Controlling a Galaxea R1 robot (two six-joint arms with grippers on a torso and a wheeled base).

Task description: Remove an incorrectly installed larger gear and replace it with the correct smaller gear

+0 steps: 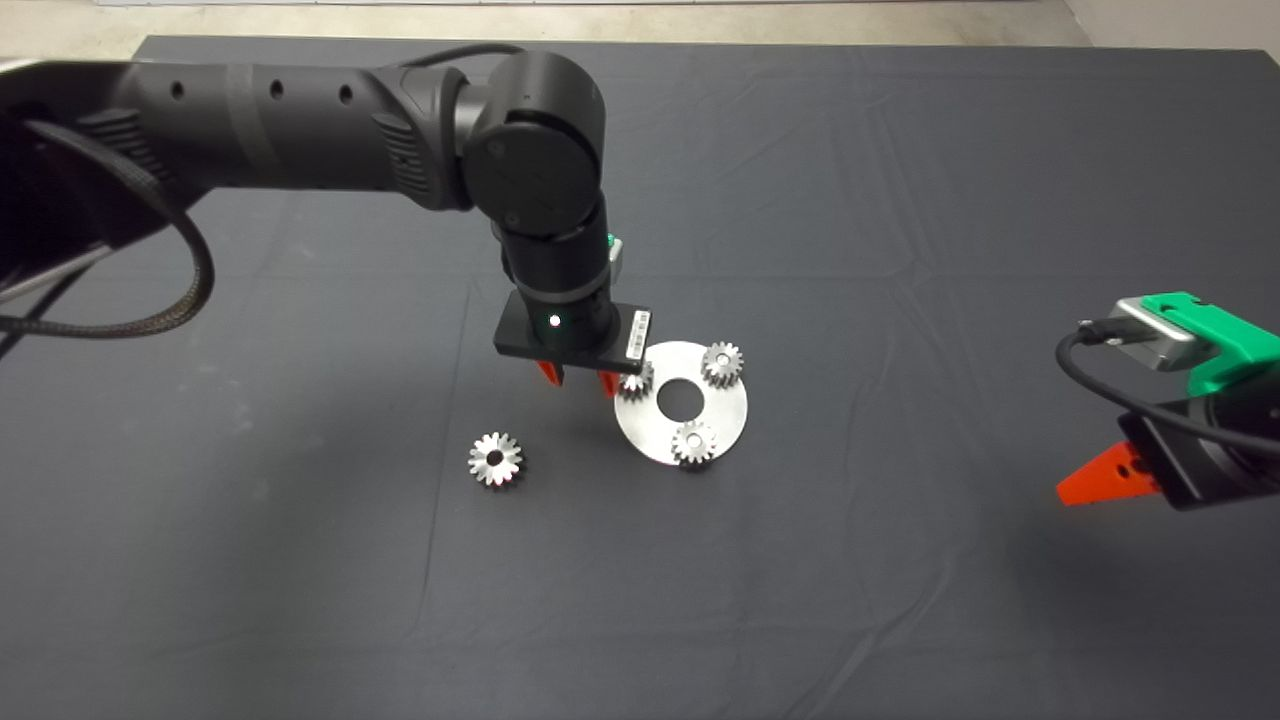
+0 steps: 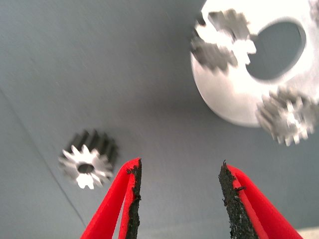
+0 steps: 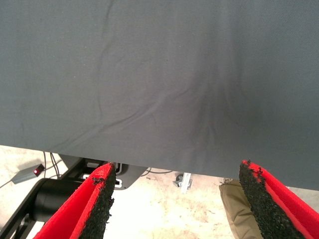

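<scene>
Dark cloth mat [image 1: 900, 200] covers the whole table, with pale floor showing past its far edge. On it, near the middle, I see a round silver plate [image 1: 725, 425] with a centre hole and three small gears standing on it: one at the plate's left rim [image 1: 637, 381], one at the far side [image 1: 721, 363], one at the near side [image 1: 693, 443]. All three look the same size.

Off the plate, on bare mat to the left and nearer me, lies the larger gear [image 1: 495, 459], flat, bore up, well apart from the plate. My left wrist view shows it too [image 2: 87, 160], lying clear of the fingers.

My left gripper [image 1: 579, 378] hangs just beside the plate's left edge, close to the left-rim gear, which I take to be the smaller gear just fitted. Its fingers are spread with nothing between the pads, only mat in the gap [image 2: 179, 199].

My right gripper [image 1: 1110, 475] waits at the right edge of the mat, low and idle, fingers [image 3: 97, 204] apart and empty.

My reading: the swap looks essentially done. The wrong gear is out and set aside, all three positions carry small gears. What remains, as far as I can judge, is to pull the left arm back; whether the left-rim gear is fully seated I cannot tell.
</scene>
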